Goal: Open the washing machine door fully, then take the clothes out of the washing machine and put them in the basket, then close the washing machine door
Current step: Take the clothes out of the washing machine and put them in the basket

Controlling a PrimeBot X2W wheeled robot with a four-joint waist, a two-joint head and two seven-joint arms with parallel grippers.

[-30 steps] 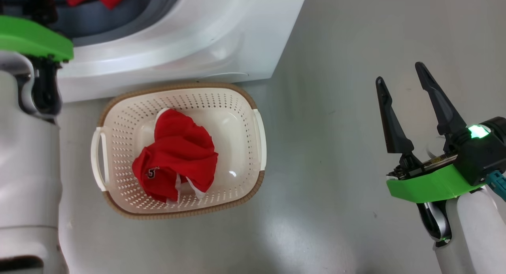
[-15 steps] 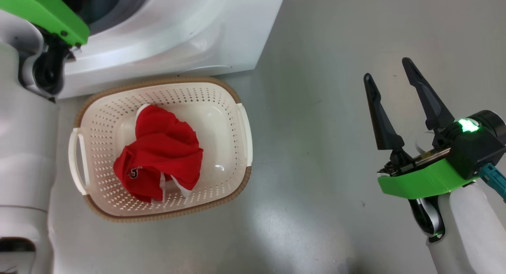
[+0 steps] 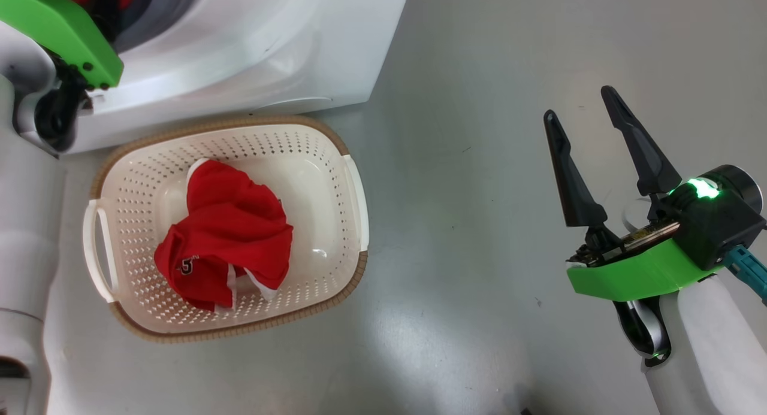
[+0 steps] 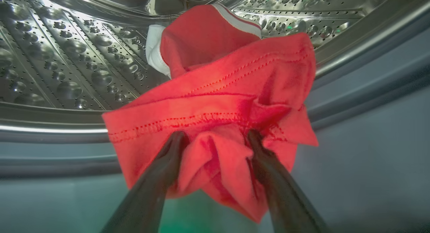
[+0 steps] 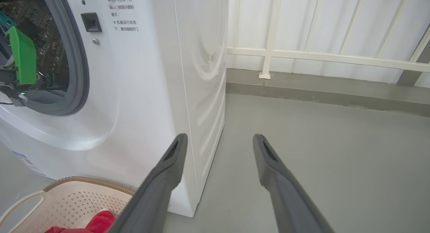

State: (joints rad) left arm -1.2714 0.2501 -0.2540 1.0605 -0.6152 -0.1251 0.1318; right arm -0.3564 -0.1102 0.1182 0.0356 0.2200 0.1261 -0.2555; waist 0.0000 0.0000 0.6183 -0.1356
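The left gripper [image 4: 216,135] was still open around a bunched red garment [image 4: 218,81] at the mouth of the steel drum [image 4: 50,58]. The right gripper [image 3: 578,103] hung wide open and empty over the grey floor [image 3: 467,193]. Another red garment [image 3: 225,241] lay in the middle of the basket [image 3: 138,181], which sat just beside the washing machine [image 3: 269,55] front

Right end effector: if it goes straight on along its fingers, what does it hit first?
Probably the railing, above the kerb. The washer sits just left of the right end effector's line; depth is unclear.
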